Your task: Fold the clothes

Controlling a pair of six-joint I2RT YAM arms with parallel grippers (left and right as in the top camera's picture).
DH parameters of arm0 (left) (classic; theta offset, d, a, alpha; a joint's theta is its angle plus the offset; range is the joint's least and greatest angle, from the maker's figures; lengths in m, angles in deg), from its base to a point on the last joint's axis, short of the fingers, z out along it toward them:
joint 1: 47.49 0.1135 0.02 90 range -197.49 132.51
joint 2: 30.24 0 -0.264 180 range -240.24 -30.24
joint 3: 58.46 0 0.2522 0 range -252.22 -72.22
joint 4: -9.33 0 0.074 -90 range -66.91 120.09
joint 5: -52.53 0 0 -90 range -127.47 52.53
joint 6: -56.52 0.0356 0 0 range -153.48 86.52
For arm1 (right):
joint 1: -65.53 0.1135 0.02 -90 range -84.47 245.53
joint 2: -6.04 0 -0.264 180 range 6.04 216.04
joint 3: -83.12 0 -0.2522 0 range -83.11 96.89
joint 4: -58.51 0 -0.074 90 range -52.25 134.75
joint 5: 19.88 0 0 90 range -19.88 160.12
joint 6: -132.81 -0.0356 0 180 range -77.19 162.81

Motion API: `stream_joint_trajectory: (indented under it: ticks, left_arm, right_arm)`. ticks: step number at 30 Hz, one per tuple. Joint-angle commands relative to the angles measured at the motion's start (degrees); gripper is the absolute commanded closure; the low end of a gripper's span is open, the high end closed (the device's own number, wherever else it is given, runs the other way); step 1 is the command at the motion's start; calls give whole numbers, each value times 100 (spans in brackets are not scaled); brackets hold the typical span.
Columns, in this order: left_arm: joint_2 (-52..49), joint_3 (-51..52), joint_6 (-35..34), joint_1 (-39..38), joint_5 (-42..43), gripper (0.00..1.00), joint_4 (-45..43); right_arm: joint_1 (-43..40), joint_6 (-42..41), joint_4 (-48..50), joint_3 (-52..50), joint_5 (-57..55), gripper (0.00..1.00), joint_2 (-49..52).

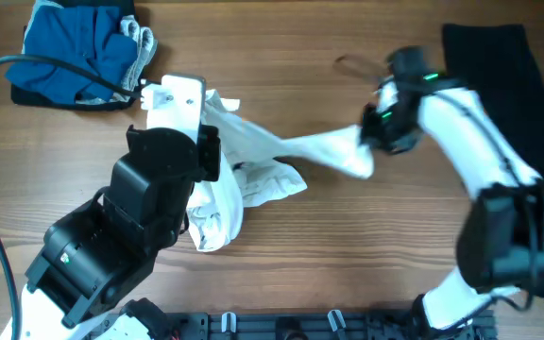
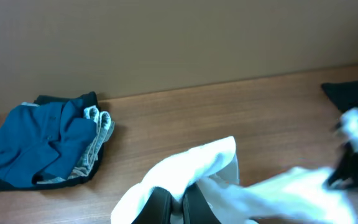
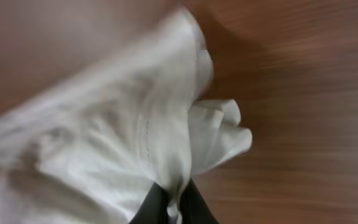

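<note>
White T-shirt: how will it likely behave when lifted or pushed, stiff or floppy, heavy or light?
Probably floppy: the white T-shirt sags and bunches between the left end effector and right end effector. Likely light for its size: two small pinches hold its stretched span. Pushed, it would probably crumple rather than slide whole, judging by its wrinkled heap.
</note>
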Motion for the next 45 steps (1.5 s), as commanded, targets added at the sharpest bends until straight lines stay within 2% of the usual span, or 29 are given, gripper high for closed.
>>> stream_joint_trajectory:
  ticks: [1, 13, 20, 25, 36, 43, 44, 45]
  left_arm:
    - [157, -72, -72, 20, -179, 96, -55]
    - [413, -72, 11, 20, -179, 96, -50]
    - [321, -70, 11, 22, -179, 96, 15]
    - [-122, -70, 11, 109, -223, 96, 122]
    - [-1436, -70, 9, 802, -146, 96, 120]
    - [-2280, -70, 11, 916, 107, 96, 63]
    - [-2417, -70, 11, 916, 192, 96, 17]
    - [-2529, -70, 11, 916, 273, 96, -22]
  right_arm:
    - [-778, 560, -691, 680, -98, 96, -688]
    - [-2586, 1331, -2295, 876, 350, 96, -2479]
    - [-2719, 1585, -2715, 844, 304, 96, -2739]
    - [-2717, 1582, -2430, 595, 42, 96, -1864]
    - [-2708, 1451, -1322, 538, 214, 96, 883]
    - [-2494, 1733, -557, 538, 704, 96, 1360]
    - [-2396, 1799, -435, 557, 752, 94, 1357]
    - [-2317, 1805, -398, 603, 750, 85, 1357]
